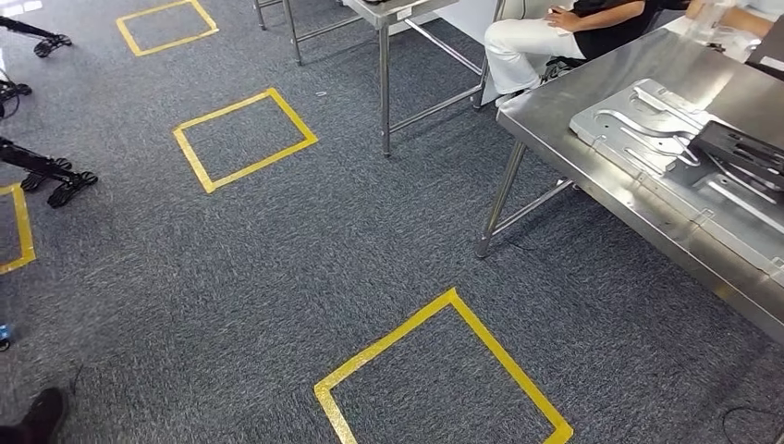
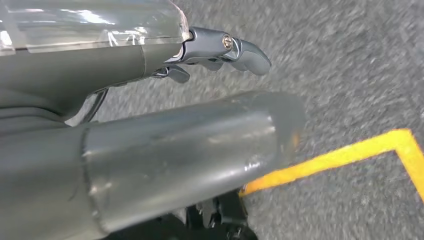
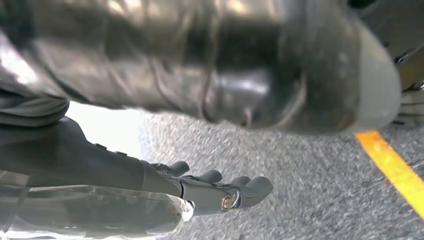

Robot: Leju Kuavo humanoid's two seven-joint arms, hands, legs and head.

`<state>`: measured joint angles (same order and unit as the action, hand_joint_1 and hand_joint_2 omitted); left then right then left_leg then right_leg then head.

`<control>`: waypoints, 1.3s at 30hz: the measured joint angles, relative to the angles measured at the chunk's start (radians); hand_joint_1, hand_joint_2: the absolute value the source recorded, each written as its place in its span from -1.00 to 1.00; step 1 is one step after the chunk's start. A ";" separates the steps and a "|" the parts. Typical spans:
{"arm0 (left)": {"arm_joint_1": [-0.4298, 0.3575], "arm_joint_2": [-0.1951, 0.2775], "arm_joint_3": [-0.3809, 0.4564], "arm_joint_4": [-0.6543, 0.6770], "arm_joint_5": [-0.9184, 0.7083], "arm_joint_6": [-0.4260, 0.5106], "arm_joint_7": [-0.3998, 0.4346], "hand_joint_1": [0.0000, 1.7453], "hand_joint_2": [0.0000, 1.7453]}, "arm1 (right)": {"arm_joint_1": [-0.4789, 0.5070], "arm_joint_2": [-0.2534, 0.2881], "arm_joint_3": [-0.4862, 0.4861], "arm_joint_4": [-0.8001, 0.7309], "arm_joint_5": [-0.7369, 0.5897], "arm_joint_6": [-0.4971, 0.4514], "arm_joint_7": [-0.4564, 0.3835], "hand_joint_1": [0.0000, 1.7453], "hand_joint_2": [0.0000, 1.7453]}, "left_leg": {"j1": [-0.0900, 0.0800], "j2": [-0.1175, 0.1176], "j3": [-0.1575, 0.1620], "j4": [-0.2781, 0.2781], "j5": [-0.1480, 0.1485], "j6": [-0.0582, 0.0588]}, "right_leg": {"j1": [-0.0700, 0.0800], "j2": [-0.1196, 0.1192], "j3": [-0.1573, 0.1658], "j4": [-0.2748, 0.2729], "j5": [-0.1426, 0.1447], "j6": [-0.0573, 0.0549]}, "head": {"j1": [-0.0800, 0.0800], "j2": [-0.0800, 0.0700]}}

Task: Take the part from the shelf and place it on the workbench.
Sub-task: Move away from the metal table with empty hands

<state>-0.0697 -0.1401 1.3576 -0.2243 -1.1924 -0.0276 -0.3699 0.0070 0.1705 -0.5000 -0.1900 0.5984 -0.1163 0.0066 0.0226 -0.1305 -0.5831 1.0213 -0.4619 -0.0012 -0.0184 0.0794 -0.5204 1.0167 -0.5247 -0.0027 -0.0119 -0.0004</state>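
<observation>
A: Report the position of the part.

B: A flat metal part with curved slots lies on the steel workbench, at the right of the head view. A dark slotted piece overlaps its right end.

A: State of the left hand?

B: In the left wrist view the left hand hangs over grey carpet. Its fingers are curled slightly at the tips, close together, and grasp nothing.

A: State of the right hand?

B: In the right wrist view the right hand also hangs over the carpet. Its fingers lie side by side, nearly straight, with nothing between them. The picture is blurred, so the thumb's position cannot be read with confidence.

A: Floor markings?

B: Yellow tape squares mark the carpet. One square lies near the front leg of the workbench. A strip of yellow tape appears under the left hand, another near the right.

A: Other items?

B: A seated person in white trousers is behind the workbench. A second steel table stands further back.
</observation>
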 joint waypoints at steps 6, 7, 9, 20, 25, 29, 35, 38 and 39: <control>0.000 0.000 0.000 0.000 0.001 0.003 0.003 -1.00 -1.00 | 0.004 0.002 0.000 0.000 0.009 0.005 0.003 -1.00 -1.00 | 0.000 0.116 -0.112 0.235 -0.124 -0.024 | 0.002 -0.100 0.011 -0.022 0.009 -0.023 | -0.004 0.000; 0.000 0.000 0.000 0.000 0.001 0.004 0.003 -1.00 -1.00 | 0.004 0.002 0.000 0.000 0.009 0.006 0.003 -1.00 -1.00 | 0.001 0.121 -0.120 0.260 -0.127 -0.027 | 0.003 -0.115 0.011 -0.022 0.008 -0.024 | -0.004 0.000; 0.004 0.000 0.000 0.000 0.000 0.008 0.002 -1.00 -1.00 | 0.001 0.002 0.000 0.000 0.009 0.008 0.006 -1.00 -1.00 | 0.002 0.132 -0.079 0.199 -0.086 -0.029 | 0.003 -0.142 0.012 -0.020 0.005 -0.021 | -0.004 0.000; 0.000 -0.003 0.000 0.000 -0.004 0.007 -0.026 -1.00 -1.00 | -0.017 0.002 0.000 0.000 0.012 0.006 -0.003 -1.00 -1.00 | -0.009 0.133 0.029 -0.022 -0.006 0.034 | 0.004 -0.095 -0.052 0.157 -0.112 0.022 | -0.002 0.000; -0.001 -0.003 0.000 0.000 -0.005 0.008 -0.027 -1.00 -1.00 | -0.014 0.002 -0.001 0.000 0.017 0.005 -0.003 -1.00 -1.00 | -0.014 0.067 0.026 -0.013 -0.005 0.036 | 0.004 -0.069 -0.067 0.156 -0.046 0.015 | -0.002 0.000; -0.002 -0.007 0.000 0.000 -0.009 0.010 -0.029 -1.00 -1.00 | -0.014 0.002 -0.002 0.000 0.019 0.006 -0.003 -1.00 -1.00 | -0.012 0.024 0.011 0.000 -0.006 0.016 | 0.008 -0.003 -0.012 0.013 0.002 0.000 | -0.002 0.000; 0.000 -0.007 0.000 0.000 -0.010 0.013 -0.034 -1.00 -1.00 | -0.016 0.005 -0.006 0.000 0.020 0.009 -0.003 -1.00 -1.00 | -0.009 0.097 -0.067 0.147 -0.091 -0.012 | 0.007 -0.080 0.003 -0.018 0.016 -0.035 | -0.004 0.000; -0.001 -0.008 0.000 0.000 -0.010 0.013 -0.034 -1.00 -1.00 | -0.014 0.005 -0.007 0.000 0.020 0.010 -0.003 -1.00 -1.00 | -0.002 0.121 -0.121 0.266 -0.128 -0.023 | 0.010 -0.123 0.003 -0.016 0.012 -0.034 | -0.004 0.000; 0.001 -0.007 0.000 0.000 -0.010 0.013 -0.034 -1.00 -1.00 | -0.015 0.005 -0.007 0.000 0.020 0.010 -0.003 -1.00 -1.00 | 0.001 0.127 -0.104 0.238 -0.106 -0.026 | 0.009 -0.136 0.004 -0.015 0.009 -0.031 | -0.004 0.000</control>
<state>-0.0690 -0.1475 1.3577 -0.2243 -1.2028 -0.0142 -0.4042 -0.0078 0.1758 -0.5070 -0.1900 0.6184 -0.1068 0.0038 0.0237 -0.0035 -0.6866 1.2592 -0.5675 -0.0273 -0.0097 -0.0568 -0.5160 1.0016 -0.5155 -0.0342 -0.0164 -0.0004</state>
